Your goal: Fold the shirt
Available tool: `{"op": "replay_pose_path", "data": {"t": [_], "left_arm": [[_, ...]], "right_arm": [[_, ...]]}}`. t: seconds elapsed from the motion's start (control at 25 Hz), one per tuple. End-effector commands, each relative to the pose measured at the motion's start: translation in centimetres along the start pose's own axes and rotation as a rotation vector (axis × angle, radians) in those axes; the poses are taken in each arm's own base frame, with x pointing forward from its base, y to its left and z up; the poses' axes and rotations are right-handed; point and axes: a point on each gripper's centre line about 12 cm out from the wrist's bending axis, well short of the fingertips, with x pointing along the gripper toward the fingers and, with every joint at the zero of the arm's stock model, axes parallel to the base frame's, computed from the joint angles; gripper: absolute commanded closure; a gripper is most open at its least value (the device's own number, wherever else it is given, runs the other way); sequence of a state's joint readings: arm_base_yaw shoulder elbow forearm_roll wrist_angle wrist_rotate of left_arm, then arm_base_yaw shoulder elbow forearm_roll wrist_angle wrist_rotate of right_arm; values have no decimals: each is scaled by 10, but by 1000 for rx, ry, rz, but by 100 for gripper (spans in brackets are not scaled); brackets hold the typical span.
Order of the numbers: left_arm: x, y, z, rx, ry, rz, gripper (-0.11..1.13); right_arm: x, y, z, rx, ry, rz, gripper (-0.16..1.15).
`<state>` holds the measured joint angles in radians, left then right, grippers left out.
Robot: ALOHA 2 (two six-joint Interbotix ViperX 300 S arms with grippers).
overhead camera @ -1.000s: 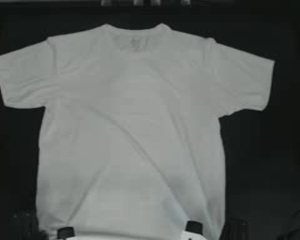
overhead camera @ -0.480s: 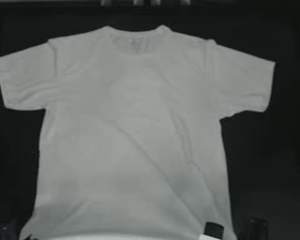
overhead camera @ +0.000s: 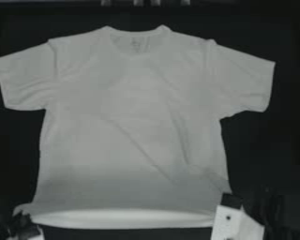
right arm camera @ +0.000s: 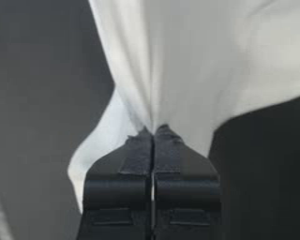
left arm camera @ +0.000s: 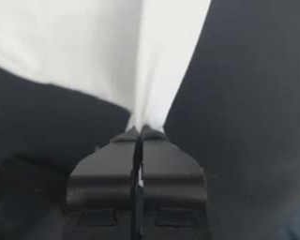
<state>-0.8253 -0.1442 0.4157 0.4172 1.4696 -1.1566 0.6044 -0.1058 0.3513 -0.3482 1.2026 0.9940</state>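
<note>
Top view: I have the shirt (overhead camera: 133, 136) flat, collar at 12 o'clock; left gripper (overhead camera: 26, 228) pinches its 7 o'clock hem corner, right gripper (overhead camera: 231, 206) its 5 o'clock corner.

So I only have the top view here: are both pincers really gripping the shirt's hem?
Observer: The left wrist view shows the left pincer shut on a pinched fold of the shirt.
Operator: And the right one?
Observer: The right pincer is shut too, with cloth bunched at its tips.
Operator: Is the hem off the table?
Observer: In the right wrist view the cloth drapes from the tips, with the table showing beneath its edge.
</note>
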Motion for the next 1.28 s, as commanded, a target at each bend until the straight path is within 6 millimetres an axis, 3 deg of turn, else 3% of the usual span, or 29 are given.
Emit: {"op": "replay_pose_path", "data": {"t": [0.04,0.32,0.92,1.28], "left_arm": [[-10,37,9,-27,-30,-27,97],[3,101,24,-40,-51,27,97],[44,237,29,-150,-105,117,97],[88,289,30,-201,-100,171,97]], "right_arm": [[-16,-33,12,33,-19,32,91],[-16,-95,24,32,-2,-10,92],[-2,-232,61,60,-88,-110,92],[27,-297,77,107,-105,-135,92]]}}
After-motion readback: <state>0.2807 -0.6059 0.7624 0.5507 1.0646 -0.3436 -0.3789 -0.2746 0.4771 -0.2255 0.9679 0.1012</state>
